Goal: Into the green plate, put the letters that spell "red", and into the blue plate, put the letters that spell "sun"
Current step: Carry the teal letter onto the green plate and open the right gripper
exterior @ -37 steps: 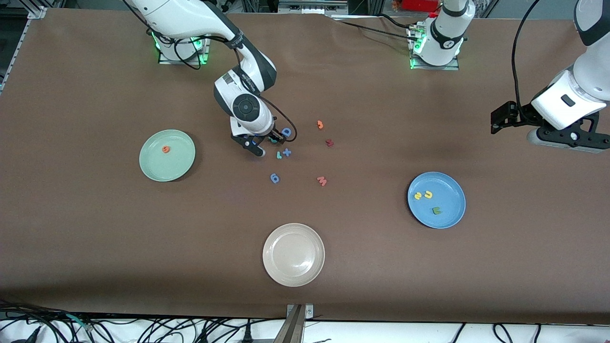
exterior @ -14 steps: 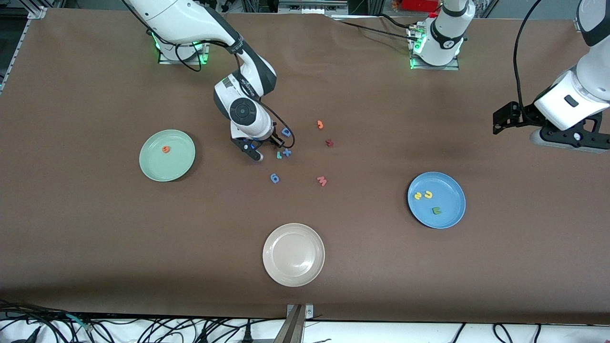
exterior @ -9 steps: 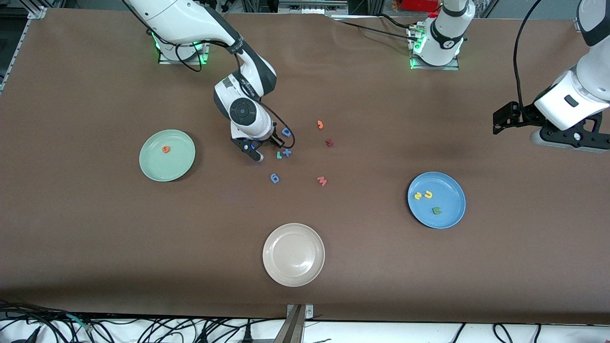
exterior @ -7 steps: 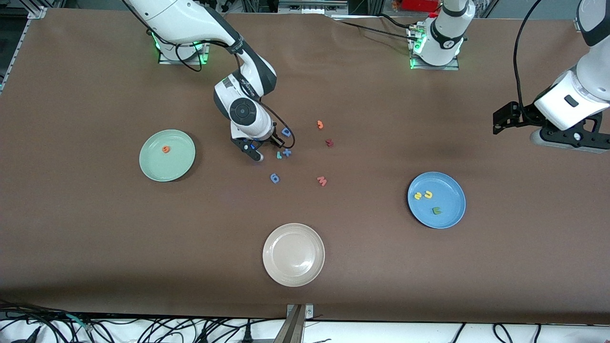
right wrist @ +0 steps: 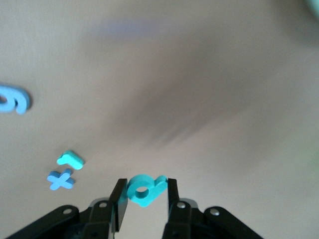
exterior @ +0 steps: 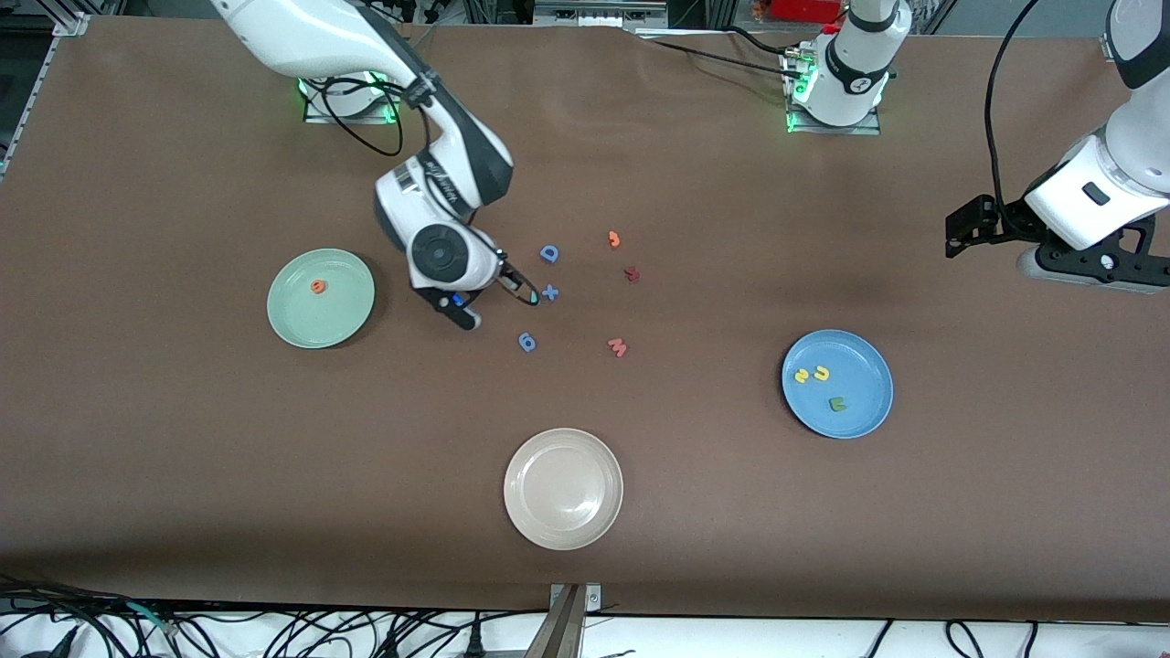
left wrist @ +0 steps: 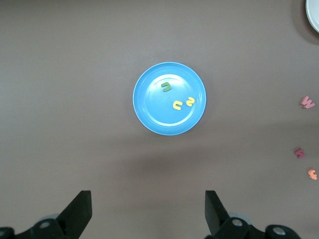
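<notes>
My right gripper (right wrist: 144, 195) is shut on the teal "d" (right wrist: 144, 189) and holds it up over the table, between the loose letters and the green plate (exterior: 334, 322). In the front view the right gripper (exterior: 527, 294) hangs beside the blue "x". The orange "e" (exterior: 317, 286) lies in the green plate. The thin teal "r" (right wrist: 70, 159) lies on the table next to the "x". The blue plate (exterior: 859, 413) holds the yellow "s" (exterior: 802, 376), yellow "u" (exterior: 821, 373) and green "n" (exterior: 836, 403). My left gripper (left wrist: 148, 214) waits open, high over the table near the blue plate (left wrist: 154, 114).
Loose pieces lie mid-table: a blue "D" (exterior: 548, 253), blue "x" (exterior: 549, 292), blue "6" (exterior: 527, 342), red "w" (exterior: 618, 346), orange hook (exterior: 614, 239) and a dark red piece (exterior: 631, 273). A beige plate (exterior: 563, 525) sits nearest the front camera.
The right gripper closed on the teal "d", then lifted it off the table and shifted toward the green plate. The left arm has not moved.
</notes>
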Controlling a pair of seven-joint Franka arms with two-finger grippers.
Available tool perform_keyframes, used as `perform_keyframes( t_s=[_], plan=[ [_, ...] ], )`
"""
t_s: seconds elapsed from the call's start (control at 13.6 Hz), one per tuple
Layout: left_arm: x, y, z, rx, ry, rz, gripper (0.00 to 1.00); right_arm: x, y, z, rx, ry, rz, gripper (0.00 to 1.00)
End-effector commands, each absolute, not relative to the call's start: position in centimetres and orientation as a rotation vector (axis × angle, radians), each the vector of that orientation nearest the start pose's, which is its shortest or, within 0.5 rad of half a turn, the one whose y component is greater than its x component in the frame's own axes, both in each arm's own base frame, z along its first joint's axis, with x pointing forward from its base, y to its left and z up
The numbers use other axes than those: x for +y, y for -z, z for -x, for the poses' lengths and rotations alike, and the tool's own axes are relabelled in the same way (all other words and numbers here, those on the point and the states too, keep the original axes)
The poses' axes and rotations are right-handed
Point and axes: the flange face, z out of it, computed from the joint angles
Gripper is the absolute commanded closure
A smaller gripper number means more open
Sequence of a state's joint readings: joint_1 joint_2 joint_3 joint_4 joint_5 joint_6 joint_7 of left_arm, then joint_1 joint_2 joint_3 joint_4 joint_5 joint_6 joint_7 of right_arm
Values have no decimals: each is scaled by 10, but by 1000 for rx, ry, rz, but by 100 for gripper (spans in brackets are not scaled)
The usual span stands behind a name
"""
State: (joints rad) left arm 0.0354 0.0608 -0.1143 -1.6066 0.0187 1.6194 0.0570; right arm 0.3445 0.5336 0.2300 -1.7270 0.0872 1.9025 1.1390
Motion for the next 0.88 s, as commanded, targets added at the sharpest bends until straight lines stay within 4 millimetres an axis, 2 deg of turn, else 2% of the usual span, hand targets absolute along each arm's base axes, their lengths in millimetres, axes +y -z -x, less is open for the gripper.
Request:
perform_keyframes(
  t_s=[0.0,0.15,0.29,0.37,0.59,0.74,0.81],
  plan=[
    [-40,-582,-572,234,-74,3142,0,271,-285,-555,790,-677,3117,95],
    [-40,-582,-572,234,-74,3143,0,214,-289,-572,627,-713,3141,95],
    [-40,-582,-572,234,-74,3143,0,160,-278,-576,477,-751,3147,95],
    [-40,-582,-572,231,-74,3142,0,139,-269,-574,426,-766,3141,95],
    [-40,-582,-572,231,-74,3143,0,96,-232,-561,329,-734,3133,95],
    [-38,-582,-572,231,-74,3143,0,91,-217,-551,310,-726,3134,92],
    [-37,-583,-572,241,-72,3143,0,90,-214,-550,308,-731,3133,88]
  ],
)
